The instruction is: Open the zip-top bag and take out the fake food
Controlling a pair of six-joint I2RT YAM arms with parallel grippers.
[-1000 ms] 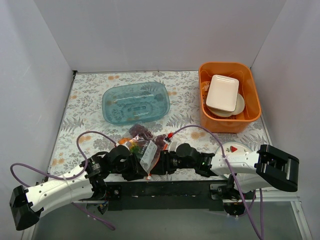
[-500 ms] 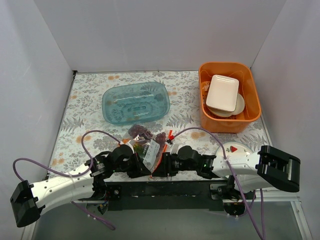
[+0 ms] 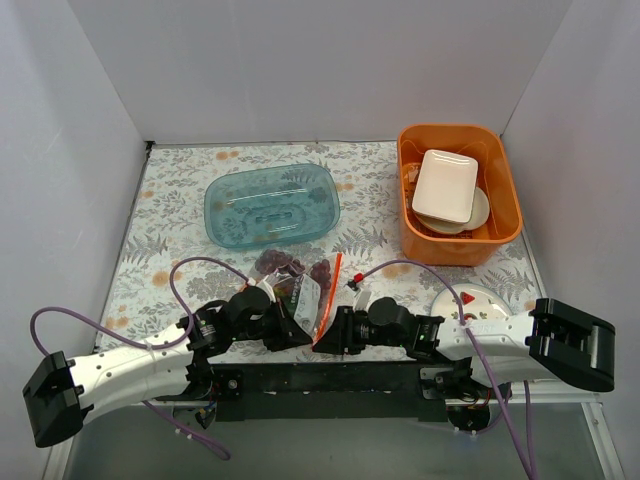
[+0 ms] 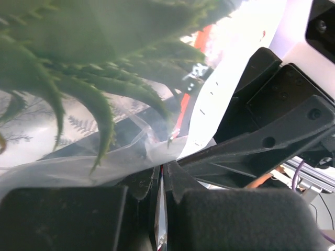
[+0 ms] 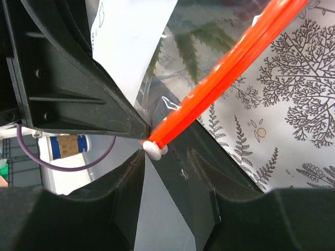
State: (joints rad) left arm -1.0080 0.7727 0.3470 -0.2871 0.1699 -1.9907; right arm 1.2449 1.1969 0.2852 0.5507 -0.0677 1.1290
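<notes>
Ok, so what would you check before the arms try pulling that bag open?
1. Left gripper pinching the bag: ok, shut on its plastic.
2. Right gripper holding the orange zip strip: cannot tell; the strip's end sits at its fingertips.
3. Bag mouth open: not ok, the strip looks pressed together.
4. Toy pineapple out of the bag: not ok; its leaves show through the plastic.
5. Blue tray out of the way: ok, apart from the bag.

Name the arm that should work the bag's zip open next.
Right, probably. The left claw is shut on the zip-top bag, anchoring it. The right claw stands parted with the white end of the zip strip at its mouth.
</notes>
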